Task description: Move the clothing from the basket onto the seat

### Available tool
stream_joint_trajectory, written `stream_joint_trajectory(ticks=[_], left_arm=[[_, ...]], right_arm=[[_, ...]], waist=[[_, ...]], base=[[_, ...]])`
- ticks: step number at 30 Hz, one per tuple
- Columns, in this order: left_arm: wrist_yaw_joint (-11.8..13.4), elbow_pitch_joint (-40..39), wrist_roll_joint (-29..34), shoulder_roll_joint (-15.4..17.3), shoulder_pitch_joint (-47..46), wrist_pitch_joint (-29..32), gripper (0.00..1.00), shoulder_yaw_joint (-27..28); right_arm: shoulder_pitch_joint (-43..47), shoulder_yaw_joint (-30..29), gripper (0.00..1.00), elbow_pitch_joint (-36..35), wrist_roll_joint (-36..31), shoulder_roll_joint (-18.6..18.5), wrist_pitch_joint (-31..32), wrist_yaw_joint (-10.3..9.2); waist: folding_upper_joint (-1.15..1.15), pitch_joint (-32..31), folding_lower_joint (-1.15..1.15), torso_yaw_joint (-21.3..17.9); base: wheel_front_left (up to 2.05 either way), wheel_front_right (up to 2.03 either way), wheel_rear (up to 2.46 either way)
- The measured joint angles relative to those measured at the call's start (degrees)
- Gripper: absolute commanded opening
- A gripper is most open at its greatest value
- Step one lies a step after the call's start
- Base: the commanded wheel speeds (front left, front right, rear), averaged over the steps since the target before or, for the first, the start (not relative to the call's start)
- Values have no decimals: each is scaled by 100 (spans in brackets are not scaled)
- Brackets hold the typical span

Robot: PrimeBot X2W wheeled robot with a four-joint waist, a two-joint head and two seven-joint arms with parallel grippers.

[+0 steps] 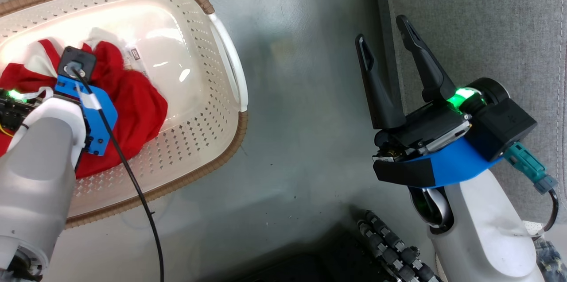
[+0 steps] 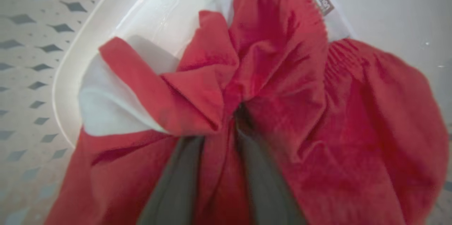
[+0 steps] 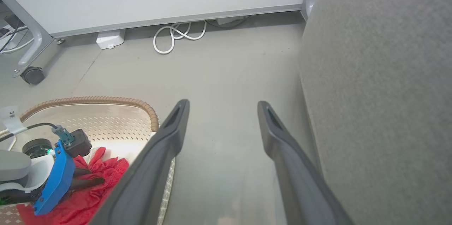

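Note:
The cream basket (image 1: 195, 109) with its brown rim stands on the floor at the upper left. Red clothing (image 1: 137, 100) with white panels (image 2: 106, 108) lies bunched inside it, next to a paper label (image 1: 135, 58). My left gripper (image 2: 238, 110) reaches down into the basket, shut on a fold of the red clothing (image 2: 282, 76) that puckers around its fingertips. In the head view the wrist hides those fingers. My right gripper (image 1: 382, 29) hangs open and holds nothing above the floor, beside the edge of the grey seat (image 1: 487, 16).
Bare grey floor (image 1: 301, 96) separates the basket from the sofa. By the far wall lie a coiled white cable (image 3: 178, 36) and a small white box (image 3: 110, 39). A frame on a caster (image 3: 32, 75) stands at the left. My dark base (image 1: 390, 251) shows below.

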Motion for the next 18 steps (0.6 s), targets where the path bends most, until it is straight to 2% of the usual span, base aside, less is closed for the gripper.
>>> stream_joint_trajectory(ticks=[16,18], left_arm=[[-151,166,-242,19,-119,-539,0,25],[-98,183,-360,-138,-62,-765,0,87]], right_arm=[[-265,214,100,105,47,0,-3,0],[-366,210,100,261,3,4,-3,0]], waist=[[0,-164,0,-120],[0,-344,0,-181]], base=[[0,0,0],[0,0,0]])
